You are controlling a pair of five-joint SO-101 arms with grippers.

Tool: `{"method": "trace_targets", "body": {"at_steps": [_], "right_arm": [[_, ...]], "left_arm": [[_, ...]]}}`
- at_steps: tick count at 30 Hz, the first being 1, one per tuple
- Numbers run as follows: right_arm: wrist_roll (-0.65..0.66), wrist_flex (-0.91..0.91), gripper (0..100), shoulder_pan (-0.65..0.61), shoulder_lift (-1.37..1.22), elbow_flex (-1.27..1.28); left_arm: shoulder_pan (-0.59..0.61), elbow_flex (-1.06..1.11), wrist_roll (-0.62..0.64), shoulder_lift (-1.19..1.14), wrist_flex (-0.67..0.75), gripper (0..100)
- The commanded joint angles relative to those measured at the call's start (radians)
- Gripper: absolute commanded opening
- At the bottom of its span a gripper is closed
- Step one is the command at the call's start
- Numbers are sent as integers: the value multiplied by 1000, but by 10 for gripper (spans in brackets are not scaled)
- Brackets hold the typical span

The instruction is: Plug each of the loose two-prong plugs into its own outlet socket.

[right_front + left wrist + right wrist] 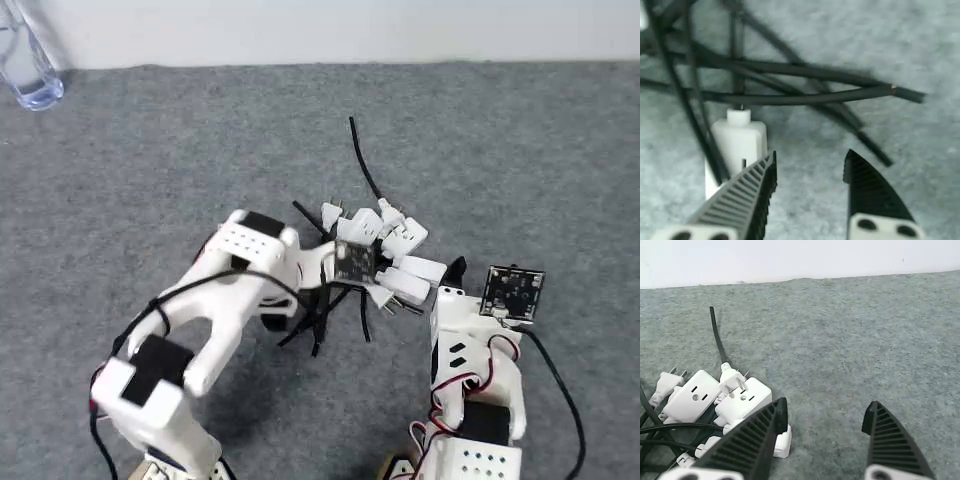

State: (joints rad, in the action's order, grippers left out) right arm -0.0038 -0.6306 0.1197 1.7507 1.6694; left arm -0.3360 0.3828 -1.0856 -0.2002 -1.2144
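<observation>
At the far left corner of the desk (150, 130) stands a clear container (28, 70), well apart from the work. Next comes the left gripper (811, 156), low over a tangle of black cords (805, 95). Its fingers are spread wide and hold nothing. A white plastic body (740, 140) lies just beside one finger; I cannot tell whether it is a plug or a socket.

Here I see the main danger. The cords cross one over another, so if the fingers close now they may catch a cord instead of the white body. A pull would then drag the whole pile and turn the sockets away.

The pile (385, 250) lies in the middle of the desk. It has white, boxy outlet sockets (692, 400) with faces up, and small white two-prong plugs (665, 382) with thin metal prongs. This plug lies loose just beside a socket. The pieces look light and smooth, so I think a socket would slide under a pushing plug if nothing holds it.

At the right, the right gripper (827, 405) hovers over bare desk near the edge of the pile, fingers also wide apart and empty.
</observation>
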Motion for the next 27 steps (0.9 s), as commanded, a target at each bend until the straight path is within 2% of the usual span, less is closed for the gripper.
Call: {"method": "trace_targets", "body": {"at_steps": [1,10,20,27], "right_arm": [[9,28,253,8,-12,17],[12,22,252,-12,-12,17],[12,22,252,-12,-12,17],[12,22,252,-13,-12,17]], "left_arm": [[40,-170,-11,-81,-72,207],[20,-317,-14,-120,-186,207],[81,-337,-26,-163,-107,207],[129,-522,-21,-180,-157,207]]}}
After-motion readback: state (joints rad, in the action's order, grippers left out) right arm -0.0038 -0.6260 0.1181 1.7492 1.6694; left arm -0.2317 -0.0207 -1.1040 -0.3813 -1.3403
